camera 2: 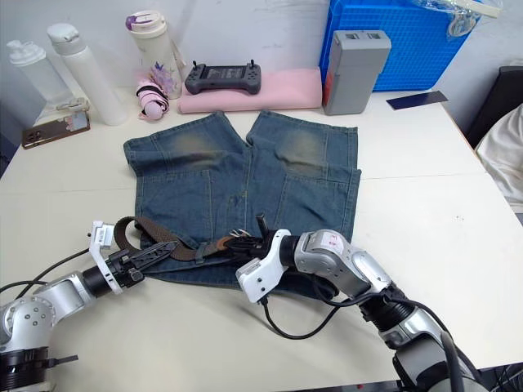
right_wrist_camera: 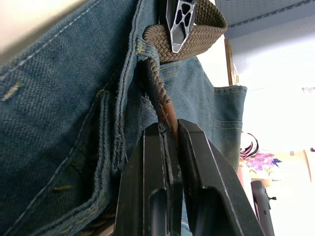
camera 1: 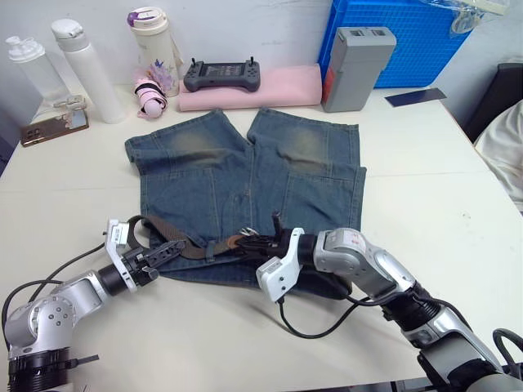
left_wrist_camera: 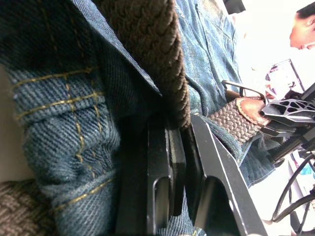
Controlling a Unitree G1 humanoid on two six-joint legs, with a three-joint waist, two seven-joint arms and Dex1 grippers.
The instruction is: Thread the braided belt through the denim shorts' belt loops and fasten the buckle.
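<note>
Your left end effector [camera 1: 167,251] and right end effector [camera 1: 253,242] each pinch the belt [camera 1: 196,249] along the shorts' [camera 1: 245,192] waistband.

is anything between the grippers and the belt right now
Nothing visible. The left gripper is shut on the belt at the shorts' waistband, and the right gripper is shut on the belt's brown leather tip. Both already hold it.
</note>
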